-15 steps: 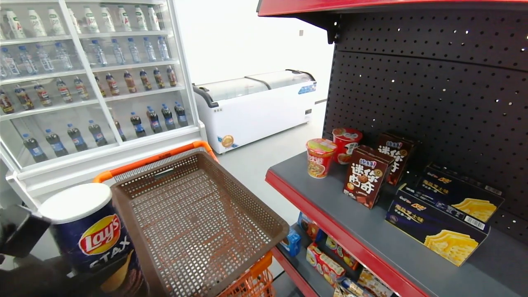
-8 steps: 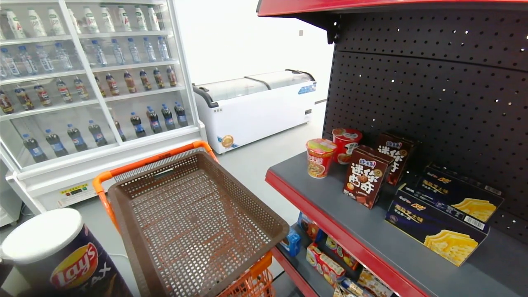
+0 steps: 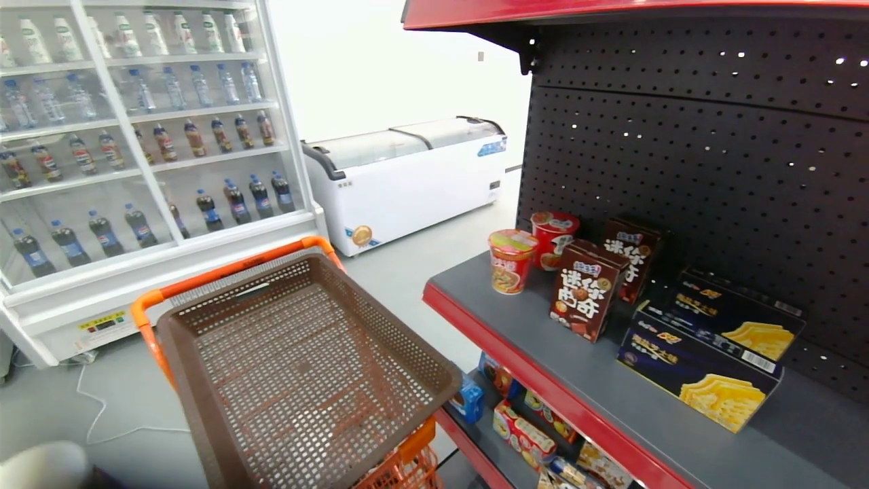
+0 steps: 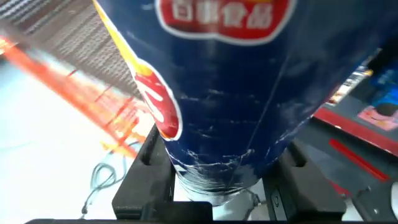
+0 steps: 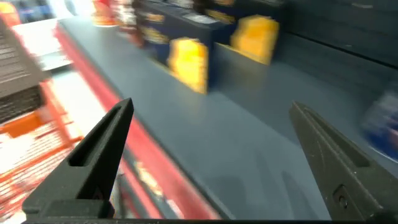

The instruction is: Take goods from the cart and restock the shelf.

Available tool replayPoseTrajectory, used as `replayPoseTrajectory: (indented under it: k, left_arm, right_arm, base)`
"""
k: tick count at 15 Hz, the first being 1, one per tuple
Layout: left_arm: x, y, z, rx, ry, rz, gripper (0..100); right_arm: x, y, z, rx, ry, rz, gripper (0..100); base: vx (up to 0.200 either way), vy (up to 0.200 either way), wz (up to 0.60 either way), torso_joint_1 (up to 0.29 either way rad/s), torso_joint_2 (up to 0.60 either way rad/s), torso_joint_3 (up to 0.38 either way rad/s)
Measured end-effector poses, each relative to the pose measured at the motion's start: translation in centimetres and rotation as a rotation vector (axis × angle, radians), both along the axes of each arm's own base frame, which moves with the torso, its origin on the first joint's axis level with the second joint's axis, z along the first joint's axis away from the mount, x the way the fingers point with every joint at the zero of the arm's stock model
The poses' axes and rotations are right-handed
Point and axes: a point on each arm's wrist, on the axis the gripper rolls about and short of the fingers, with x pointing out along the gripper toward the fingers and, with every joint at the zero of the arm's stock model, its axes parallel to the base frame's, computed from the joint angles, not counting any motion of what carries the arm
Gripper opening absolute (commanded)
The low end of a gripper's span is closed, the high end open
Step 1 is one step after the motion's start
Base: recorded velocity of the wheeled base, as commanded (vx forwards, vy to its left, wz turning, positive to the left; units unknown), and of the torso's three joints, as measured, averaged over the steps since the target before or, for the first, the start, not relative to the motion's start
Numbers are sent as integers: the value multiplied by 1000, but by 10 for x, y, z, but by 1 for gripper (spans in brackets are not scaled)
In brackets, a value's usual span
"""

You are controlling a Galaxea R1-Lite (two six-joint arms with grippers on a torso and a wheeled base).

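Note:
My left gripper (image 4: 221, 180) is shut on a dark blue chip can (image 4: 224, 93), its fingers (image 4: 146, 177) pressed against the can's sides. In the head view the can's white lid (image 3: 41, 465) sits at the bottom left corner, left of the brown cart basket (image 3: 305, 367). My right gripper (image 5: 214, 168) stands open, nothing between its fingers, just above the grey shelf board (image 5: 249, 155) near dark blue boxes with yellow pictures (image 5: 186, 62). The grey shelf (image 3: 543, 353) with a red front edge holds cup noodles (image 3: 509, 261), brown boxes (image 3: 584, 288) and dark blue boxes (image 3: 699, 367).
The basket rides on an orange cart frame (image 3: 146, 309). A lower shelf (image 3: 523, 435) holds several snack packs. A glass drinks cooler (image 3: 136, 136) and a white chest freezer (image 3: 407, 176) stand behind. A black pegboard (image 3: 679, 149) backs the shelf.
The chip can in my left gripper has sunk down and to the left until just its lid edge remains in the head view. The head camera has turned slightly right.

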Motion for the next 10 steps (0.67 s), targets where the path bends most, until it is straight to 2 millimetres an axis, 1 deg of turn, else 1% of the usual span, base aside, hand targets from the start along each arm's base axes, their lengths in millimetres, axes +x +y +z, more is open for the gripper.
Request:
replayPoseTrajectory:
  k: [4, 7, 10]
  left_arm:
    - [-24, 3, -8, -6, -16, -5, 0]
    - [-30, 4, -8, -18, -78, -4, 0]
    - [-32, 4, -8, -33, -95, 0, 0]
  right_arm:
    - [0, 0, 0, 0, 0, 0, 100]
    - [0, 0, 0, 0, 0, 0, 100]
    - [0, 0, 0, 0, 0, 0, 100]
  base:
    - [0, 0, -600, 4, 8, 4]
    - [0, 0, -600, 1, 2, 4]
    - [0, 0, -600, 5, 1, 5]
